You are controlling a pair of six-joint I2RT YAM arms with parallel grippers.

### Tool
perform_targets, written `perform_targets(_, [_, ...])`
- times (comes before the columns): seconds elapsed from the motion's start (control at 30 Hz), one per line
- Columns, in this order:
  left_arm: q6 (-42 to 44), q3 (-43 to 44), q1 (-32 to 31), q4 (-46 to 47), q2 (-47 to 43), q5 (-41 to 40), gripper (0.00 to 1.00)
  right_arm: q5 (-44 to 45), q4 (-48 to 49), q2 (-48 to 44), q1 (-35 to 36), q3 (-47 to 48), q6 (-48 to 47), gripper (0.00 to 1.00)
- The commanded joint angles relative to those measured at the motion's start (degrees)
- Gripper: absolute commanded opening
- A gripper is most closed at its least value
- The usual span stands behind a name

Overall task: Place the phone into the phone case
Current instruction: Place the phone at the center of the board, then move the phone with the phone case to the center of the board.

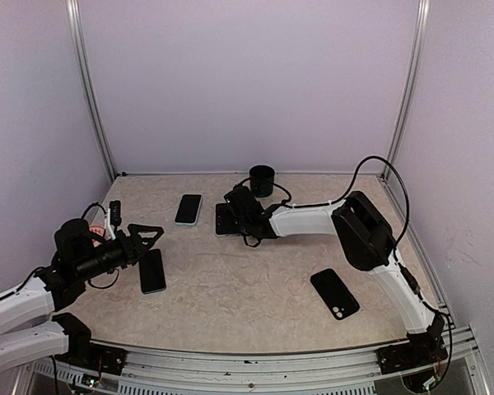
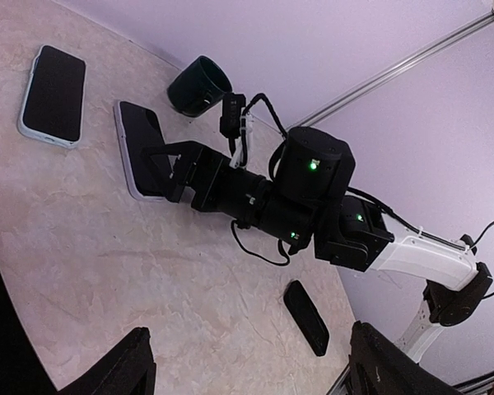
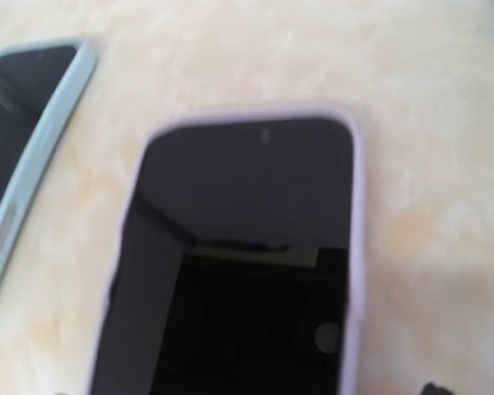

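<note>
A dark-screened phone sits inside a lavender phone case (image 3: 247, 247), flat on the table at the back centre (image 1: 222, 220). My right gripper (image 1: 230, 216) hovers right over it. In the left wrist view its fingers (image 2: 152, 151) are spread, one toward each long side of the cased phone (image 2: 136, 140), and hold nothing. My left gripper (image 1: 153, 239) is open and empty above the table's left side (image 2: 251, 370). A bare black phone (image 1: 152, 271) lies just below it.
A phone in a light blue case (image 1: 188, 209) lies left of the lavender one (image 3: 25, 140). A black cup (image 1: 262, 179) stands at the back. A black phone-shaped slab with camera holes (image 1: 335, 293) lies at the right front (image 2: 305, 316). Metal frame posts flank the back wall.
</note>
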Motion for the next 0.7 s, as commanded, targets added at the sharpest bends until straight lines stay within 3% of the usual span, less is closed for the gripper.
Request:
perform_targets(0.0, [0.6, -0.1, 0.9, -0.3, -0.8, 0.9, 0.80, -5.7, 3.0, -9.7, 0.1, -11.3, -3.9, 0.91])
perform_targets(0.13, [0.4, -0.3, 1.1, 0.3, -0.7, 1.2, 0.80, -13.0, 7.6, -17.2, 0.0, -21.5, -8.8, 0.90])
perform_targets(0.23, [0.3, -0.4, 1.2, 1.1, 0.1, 1.4, 0.80, -18.6, 6.1, -18.8, 0.0, -23.6, -13.1, 0.90])
perform_targets(0.37, [-0.1, -0.5, 1.2, 2.2, 1.2, 1.7, 0.80, -17.9, -1.1, -17.5, 0.4, -22.2, -17.1, 0.87])
perform_targets(0.67, [-0.3, -0.6, 1.2, 2.3, 1.2, 1.6, 0.80, -12.4, -5.7, -15.1, 1.0, -21.8, -18.3, 0.81])
